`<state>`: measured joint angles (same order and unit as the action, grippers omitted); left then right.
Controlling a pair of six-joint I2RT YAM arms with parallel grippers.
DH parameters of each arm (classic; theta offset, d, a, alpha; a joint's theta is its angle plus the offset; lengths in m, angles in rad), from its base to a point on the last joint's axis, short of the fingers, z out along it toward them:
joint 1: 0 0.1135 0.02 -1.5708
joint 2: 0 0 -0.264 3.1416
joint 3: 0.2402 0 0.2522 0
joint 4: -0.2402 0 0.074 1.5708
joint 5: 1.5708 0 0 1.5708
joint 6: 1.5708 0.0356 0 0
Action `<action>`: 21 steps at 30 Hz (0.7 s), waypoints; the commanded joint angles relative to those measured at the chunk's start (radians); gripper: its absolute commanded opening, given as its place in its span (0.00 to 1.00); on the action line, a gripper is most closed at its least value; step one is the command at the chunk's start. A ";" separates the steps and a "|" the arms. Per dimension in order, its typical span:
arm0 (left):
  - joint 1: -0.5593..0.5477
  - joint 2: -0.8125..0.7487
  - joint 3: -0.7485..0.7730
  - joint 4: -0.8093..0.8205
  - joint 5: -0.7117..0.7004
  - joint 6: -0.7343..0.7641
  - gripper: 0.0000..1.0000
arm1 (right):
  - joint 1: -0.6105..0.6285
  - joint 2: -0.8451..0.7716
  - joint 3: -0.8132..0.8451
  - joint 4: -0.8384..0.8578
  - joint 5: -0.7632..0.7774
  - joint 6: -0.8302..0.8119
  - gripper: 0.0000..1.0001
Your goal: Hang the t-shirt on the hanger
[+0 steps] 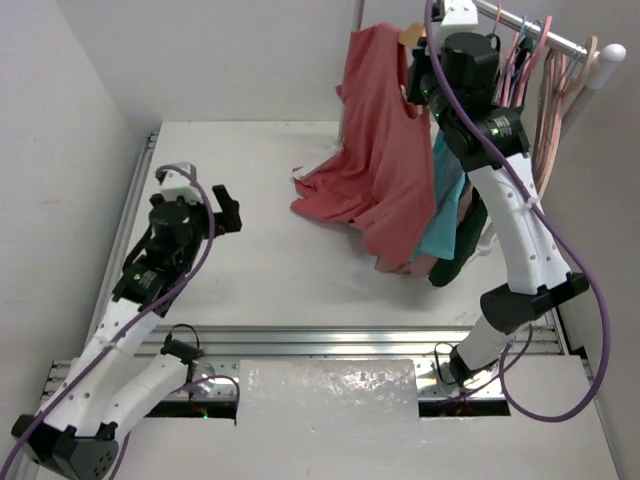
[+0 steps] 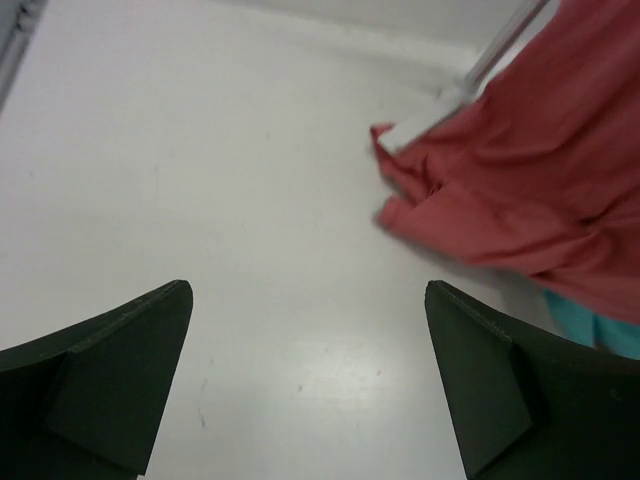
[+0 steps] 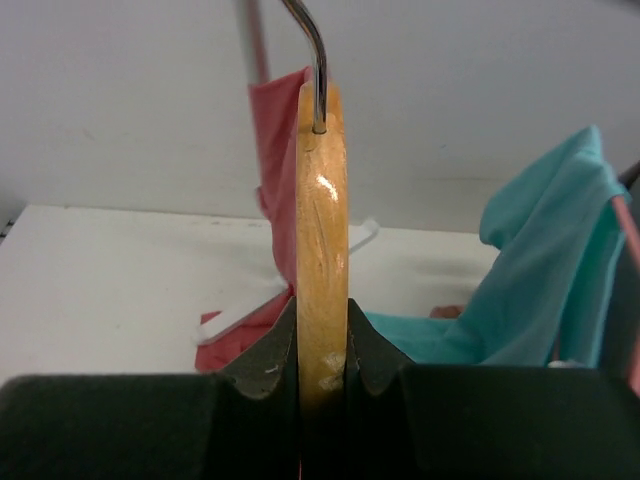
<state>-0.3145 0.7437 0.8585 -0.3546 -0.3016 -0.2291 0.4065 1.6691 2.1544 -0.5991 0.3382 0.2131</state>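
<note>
The coral-red t-shirt point(image 1: 380, 170) hangs from the light wooden hanger point(image 1: 410, 35) at the upper right, and its lower part trails onto the white table point(image 1: 250, 270). My right gripper point(image 1: 418, 78) is raised there, shut on the hanger. In the right wrist view its jaws point(image 3: 322, 340) pinch the wooden body point(image 3: 322, 230) edge-on below the metal hook point(image 3: 315, 60), with t-shirt fabric point(image 3: 275, 140) behind. My left gripper point(image 1: 198, 195) is low at the table's left, open and holding nothing. Its view shows bare table between its fingers point(image 2: 120, 370) and the t-shirt point(image 2: 540, 170) ahead to the right.
A clothes rail point(image 1: 560, 40) at the back right carries pink hangers point(image 1: 555, 90). A teal shirt point(image 1: 445, 215) and a dark green garment point(image 1: 460, 255) hang beside the t-shirt. A white rack foot point(image 3: 240, 310) lies on the table. An aluminium rail point(image 1: 350, 340) runs along the near edge.
</note>
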 commanded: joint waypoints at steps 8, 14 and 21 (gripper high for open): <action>0.002 -0.023 -0.036 0.031 0.012 0.027 0.99 | -0.025 -0.218 -0.311 0.225 0.025 0.052 0.00; 0.003 -0.018 -0.053 0.029 0.030 0.027 1.00 | -0.028 -0.082 -0.028 0.158 0.122 0.000 0.00; 0.003 -0.052 -0.084 0.040 0.081 0.039 1.00 | -0.061 0.083 0.165 0.156 0.104 -0.035 0.00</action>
<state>-0.3145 0.7212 0.7773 -0.3626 -0.2565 -0.2085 0.3649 1.7596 2.2704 -0.5488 0.4171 0.1986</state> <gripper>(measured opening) 0.995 0.144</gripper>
